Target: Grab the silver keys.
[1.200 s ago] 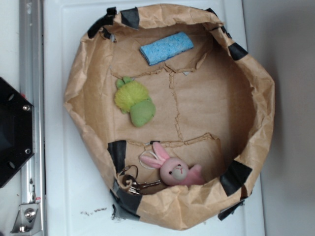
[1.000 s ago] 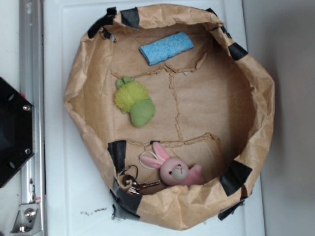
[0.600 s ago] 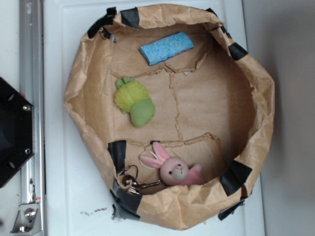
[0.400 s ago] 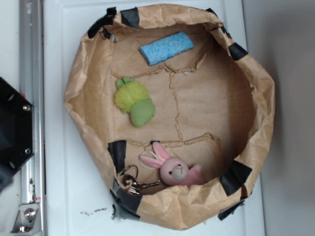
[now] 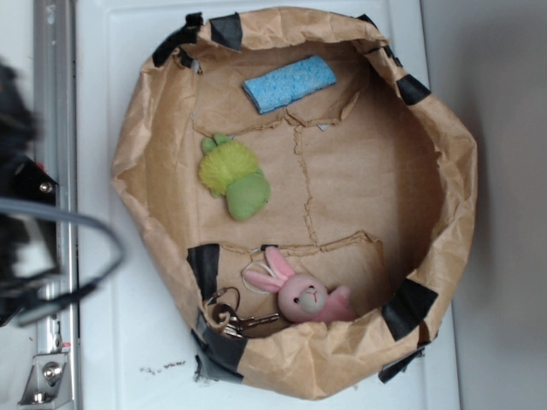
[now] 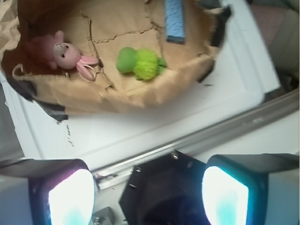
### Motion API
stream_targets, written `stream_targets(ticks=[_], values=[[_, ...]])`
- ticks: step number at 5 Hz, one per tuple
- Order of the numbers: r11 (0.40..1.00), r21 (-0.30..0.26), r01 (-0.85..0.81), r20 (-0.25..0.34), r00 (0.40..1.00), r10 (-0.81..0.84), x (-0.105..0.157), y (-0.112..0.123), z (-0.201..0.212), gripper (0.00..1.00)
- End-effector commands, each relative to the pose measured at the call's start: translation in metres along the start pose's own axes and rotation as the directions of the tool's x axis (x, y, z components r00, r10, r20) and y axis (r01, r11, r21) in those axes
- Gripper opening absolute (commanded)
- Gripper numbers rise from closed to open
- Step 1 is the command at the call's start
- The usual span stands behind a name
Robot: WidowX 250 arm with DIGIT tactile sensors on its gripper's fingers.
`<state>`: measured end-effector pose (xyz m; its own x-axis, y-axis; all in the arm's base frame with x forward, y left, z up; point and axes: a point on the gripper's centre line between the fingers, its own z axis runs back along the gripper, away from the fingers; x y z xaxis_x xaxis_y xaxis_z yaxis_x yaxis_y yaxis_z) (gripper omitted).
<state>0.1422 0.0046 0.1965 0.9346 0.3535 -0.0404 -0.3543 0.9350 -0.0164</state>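
Plainly no legible writing, pincer (image 6: 147,199) open, silver keys (image 5: 229,319) beside pink bunny (image 5: 303,295).

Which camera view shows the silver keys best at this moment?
The exterior view: the silver keys lie in plain sight beside the pink bunny, against the paper wall. In the wrist view that wall hides nearly all of them.

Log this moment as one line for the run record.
phase: approach | gripper: open, empty, outside paper basin | silver keys: untouched, by basin wall beside pink bunny | also inside: green plush, blue sponge
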Motion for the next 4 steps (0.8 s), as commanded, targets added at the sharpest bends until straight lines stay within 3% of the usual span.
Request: stream_targets(ticks=[1,2,3,4], values=[[0.995,-0.087,0.042,-0.019,0.999,-0.044,0.047,-0.040,0.013,1.00],[0.986,-0.130,-0.102,-0.008,0.995,0.102,0.075,-0.047,0.000,1.00],[0.956,-0.180,-0.233,-0.114,0.970,0.215,0.091,-0.055,-0.025,1.00],[0.920,-0.181,-0.347,-0.163,0.933,0.320,0.101,-0.058,-0.048,1.00]])
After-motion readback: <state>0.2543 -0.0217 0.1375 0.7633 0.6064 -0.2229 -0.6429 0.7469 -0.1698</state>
